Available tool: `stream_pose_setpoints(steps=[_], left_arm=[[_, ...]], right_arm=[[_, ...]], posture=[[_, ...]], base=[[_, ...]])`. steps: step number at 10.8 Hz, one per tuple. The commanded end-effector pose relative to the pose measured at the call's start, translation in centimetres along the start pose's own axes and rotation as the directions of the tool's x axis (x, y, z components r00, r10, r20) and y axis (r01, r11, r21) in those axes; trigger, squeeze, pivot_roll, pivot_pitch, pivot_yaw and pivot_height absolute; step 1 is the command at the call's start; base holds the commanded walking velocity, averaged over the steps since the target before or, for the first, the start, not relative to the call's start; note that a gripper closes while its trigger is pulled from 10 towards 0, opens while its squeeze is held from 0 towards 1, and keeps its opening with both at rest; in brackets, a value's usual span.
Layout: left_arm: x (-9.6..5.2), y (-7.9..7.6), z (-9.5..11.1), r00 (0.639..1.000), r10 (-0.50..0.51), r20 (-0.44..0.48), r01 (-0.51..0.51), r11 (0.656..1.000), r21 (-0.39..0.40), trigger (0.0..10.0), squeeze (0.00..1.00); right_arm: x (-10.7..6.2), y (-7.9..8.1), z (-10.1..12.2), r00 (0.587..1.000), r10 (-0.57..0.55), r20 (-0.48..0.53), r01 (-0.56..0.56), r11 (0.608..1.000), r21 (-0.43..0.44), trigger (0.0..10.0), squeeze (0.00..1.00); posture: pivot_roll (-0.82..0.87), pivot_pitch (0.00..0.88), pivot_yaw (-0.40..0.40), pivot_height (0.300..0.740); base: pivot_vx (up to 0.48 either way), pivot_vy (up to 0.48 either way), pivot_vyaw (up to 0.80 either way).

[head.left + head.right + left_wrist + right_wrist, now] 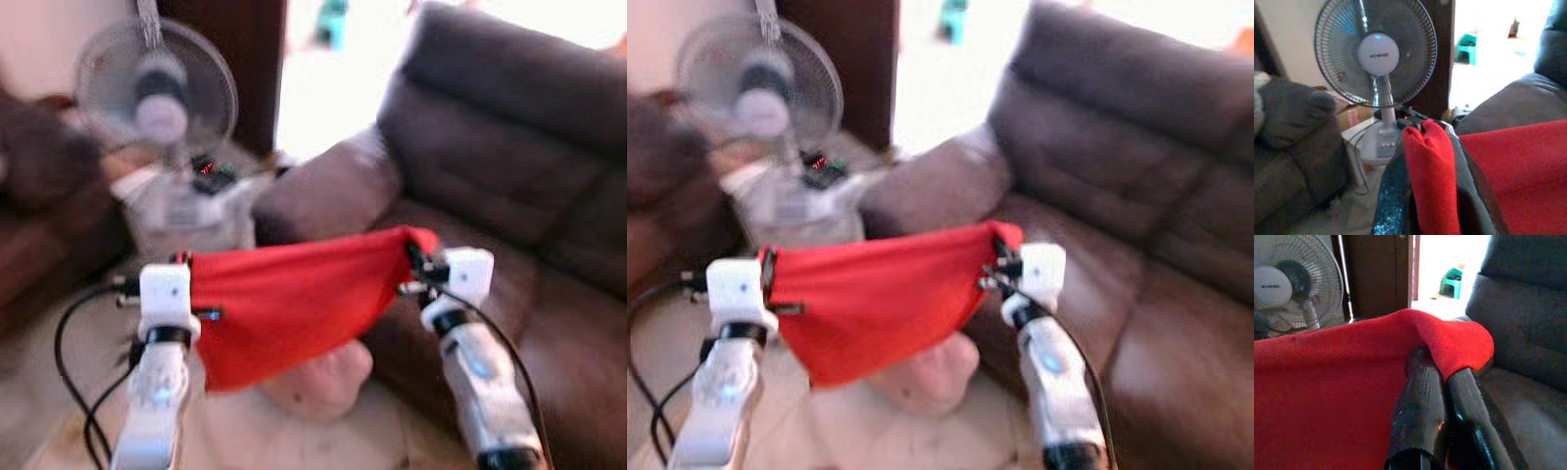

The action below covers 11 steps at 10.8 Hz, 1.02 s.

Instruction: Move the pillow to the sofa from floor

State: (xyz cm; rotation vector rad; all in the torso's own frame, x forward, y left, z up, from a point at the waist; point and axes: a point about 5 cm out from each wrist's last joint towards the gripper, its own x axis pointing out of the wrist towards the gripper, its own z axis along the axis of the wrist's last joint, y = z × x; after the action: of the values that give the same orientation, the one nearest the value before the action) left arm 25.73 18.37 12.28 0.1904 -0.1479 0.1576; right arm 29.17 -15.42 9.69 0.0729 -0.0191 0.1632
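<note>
A red pillow [284,299] hangs stretched in the air between my two arms, in front of the dark brown sofa [509,186]. My left gripper [186,264] is shut on the pillow's left top corner [1430,166]. My right gripper [413,262] is shut on the right top corner [1459,340], close to the sofa's armrest [333,191]. The pillow's lower edge sags towards the floor. Both eye views are blurred.
A white standing fan [157,93] stands behind the pillow on the left, with a low white unit [186,211] under it. A pinkish object [323,382] lies on the floor below the pillow. Another dark seat [1288,142] is at the far left. A bright doorway [328,69] opens behind.
</note>
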Motion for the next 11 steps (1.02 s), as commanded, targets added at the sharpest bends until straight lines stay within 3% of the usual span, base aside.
stream_pose_setpoints(steps=[1,4,7,11], left_arm=[[0.17,0.93,0.56,0.999,0.048,0.025,-0.048,0.999,0.005,10.0,0.0],[0.14,0.9,0.55,0.999,0.048,0.027,-0.048,0.999,0.006,10.0,0.0],[0.25,1.0,0.56,0.998,0.047,0.03,-0.046,0.999,-0.008,10.0,0.0],[0.53,0.88,0.63,0.999,0.029,0.026,-0.029,0.999,0.015,10.0,0.0]], right_arm=[[0.32,-1.33,1.73,0.996,-0.054,0.073,0.055,0.998,-0.005,10.0,0.0],[0.29,-1.33,1.62,0.996,-0.056,0.067,0.056,0.998,-0.007,10.0,0.0],[0.26,-1.29,1.49,0.996,-0.067,0.066,0.068,0.998,-0.007,10.0,0.0],[0.35,-1.16,1.49,0.996,-0.067,0.066,0.068,0.998,-0.015,10.0,0.0]], posture=[[0.09,0.051,-0.109,0.74],[0.09,0.053,-0.11,0.74],[0.09,0.056,-0.108,0.74],[0.09,0.06,-0.106,0.74]], base=[[0.0,0.416,-0.76],[0.0,0.367,-0.76],[0.0,0.0,-0.65],[0.0,-0.155,0.0]])
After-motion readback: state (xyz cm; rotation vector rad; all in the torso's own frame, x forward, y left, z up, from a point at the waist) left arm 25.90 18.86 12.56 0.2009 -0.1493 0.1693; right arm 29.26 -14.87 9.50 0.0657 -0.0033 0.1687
